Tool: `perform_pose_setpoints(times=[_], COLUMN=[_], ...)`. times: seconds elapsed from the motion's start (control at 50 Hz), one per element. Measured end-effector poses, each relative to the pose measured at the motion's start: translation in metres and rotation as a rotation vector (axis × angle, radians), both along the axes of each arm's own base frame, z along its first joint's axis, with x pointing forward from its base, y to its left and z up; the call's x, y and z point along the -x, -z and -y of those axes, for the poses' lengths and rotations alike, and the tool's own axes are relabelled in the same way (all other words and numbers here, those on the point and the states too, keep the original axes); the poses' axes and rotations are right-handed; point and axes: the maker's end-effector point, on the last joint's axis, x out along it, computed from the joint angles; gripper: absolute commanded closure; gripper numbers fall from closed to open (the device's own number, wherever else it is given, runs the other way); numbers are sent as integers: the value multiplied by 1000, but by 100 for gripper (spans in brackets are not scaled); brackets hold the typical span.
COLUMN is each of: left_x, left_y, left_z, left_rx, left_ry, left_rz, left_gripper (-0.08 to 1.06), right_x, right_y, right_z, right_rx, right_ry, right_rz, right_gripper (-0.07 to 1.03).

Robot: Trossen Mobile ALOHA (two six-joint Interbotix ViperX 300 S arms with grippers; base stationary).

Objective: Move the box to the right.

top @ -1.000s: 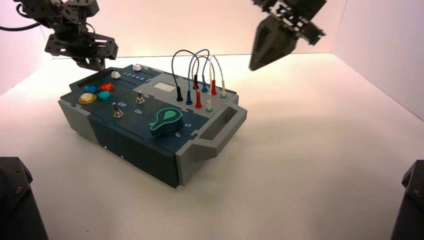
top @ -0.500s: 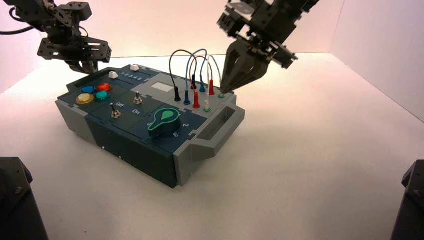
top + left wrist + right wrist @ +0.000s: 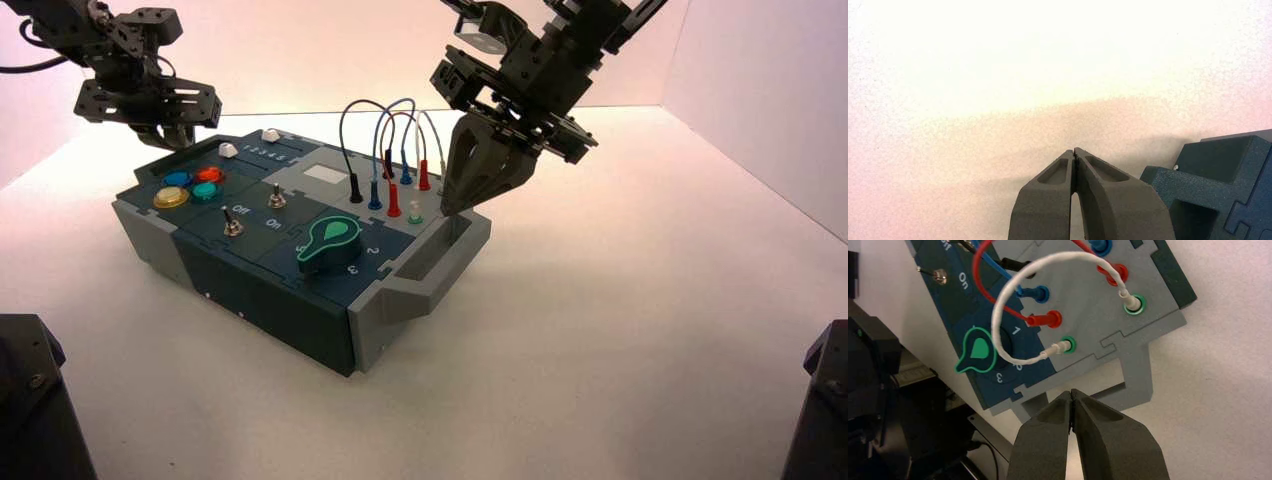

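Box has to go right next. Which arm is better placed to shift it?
Probably the right. The right gripper, fingers shut, sits at the opening of the grey handle on the box's right end, ready to hook and drag. The left gripper, also shut, hovers off the far left corner.

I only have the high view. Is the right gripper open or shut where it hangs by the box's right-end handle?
Observer: Shut. The right wrist view shows the right gripper with its jaws pressed together.
Operator: Where do its tips sit against the handle?
Observer: Over the opening of the grey end handle, near the panel side. I cannot tell whether they touch it.
Operator: And the left one?
Observer: The left gripper is shut too, beside a corner of the box, not touching it.
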Motion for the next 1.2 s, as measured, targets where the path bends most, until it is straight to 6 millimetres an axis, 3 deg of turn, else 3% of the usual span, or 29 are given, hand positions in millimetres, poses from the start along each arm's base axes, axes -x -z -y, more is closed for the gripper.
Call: perform_pose_setpoints(times=[0.44, 0.9, 1.2], left_x=[0, 2, -1], left_y=[0, -2, -20], left_z=[0, 0, 10], left_rx=[1, 4, 9], left_ry=[-1, -1, 17], left_rz=[-3, -6, 25], left_gripper=[101, 101, 101], right_x=[0, -13, -32], right_y=[20, 21, 15], right_z=[7, 12, 18], right_rx=[50, 77, 84], right_ry=[1, -19, -15], right_rz=[-10, 37, 71], right_gripper=[98, 98, 99])
